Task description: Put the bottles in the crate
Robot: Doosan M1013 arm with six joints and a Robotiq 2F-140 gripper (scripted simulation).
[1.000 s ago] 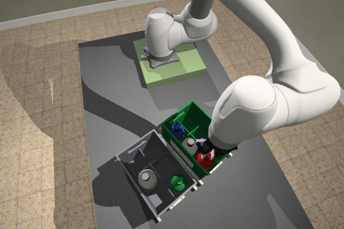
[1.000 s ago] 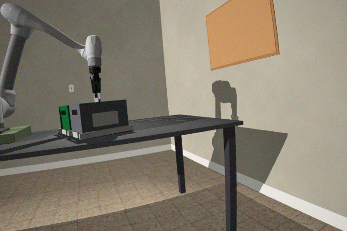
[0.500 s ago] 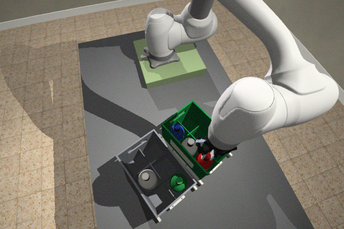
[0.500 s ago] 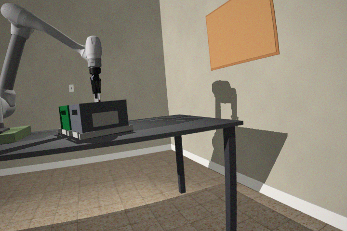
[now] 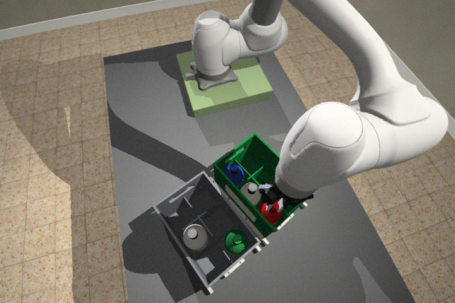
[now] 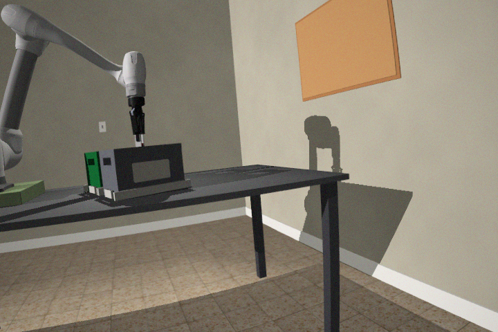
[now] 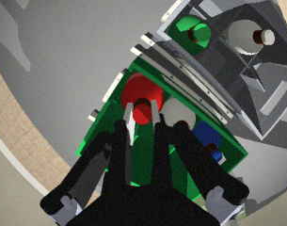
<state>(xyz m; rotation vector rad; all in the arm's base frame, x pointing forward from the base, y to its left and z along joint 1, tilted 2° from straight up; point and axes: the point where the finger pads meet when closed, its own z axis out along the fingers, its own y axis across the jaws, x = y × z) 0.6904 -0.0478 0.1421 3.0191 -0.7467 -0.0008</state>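
Note:
My gripper (image 5: 275, 205) (image 6: 139, 142) (image 7: 142, 109) is shut on the neck of a red bottle (image 5: 271, 213) (image 7: 142, 90). It holds the bottle upright, low in the near corner cell of the green crate (image 5: 235, 149) (image 6: 91, 168) (image 7: 100, 128). In the same crate stand a blue bottle (image 5: 234, 173) (image 7: 209, 138) and a grey bottle (image 5: 250, 190) (image 7: 177, 113). The grey crate (image 5: 170, 198) (image 6: 147, 154) (image 7: 213, 0) stands right against the green one. It holds a grey bottle (image 5: 194, 236) (image 7: 252, 37) and a green bottle (image 5: 236, 242) (image 7: 192, 32), both upright. I cannot make out the pick list.
The arm's base stands on a light green block (image 5: 228, 89) (image 6: 10, 194) at the far end of the dark table (image 5: 325, 250) (image 6: 257, 180). The arm's wrist hangs over the green crate's right part and hides it. A wall runs past the table's end.

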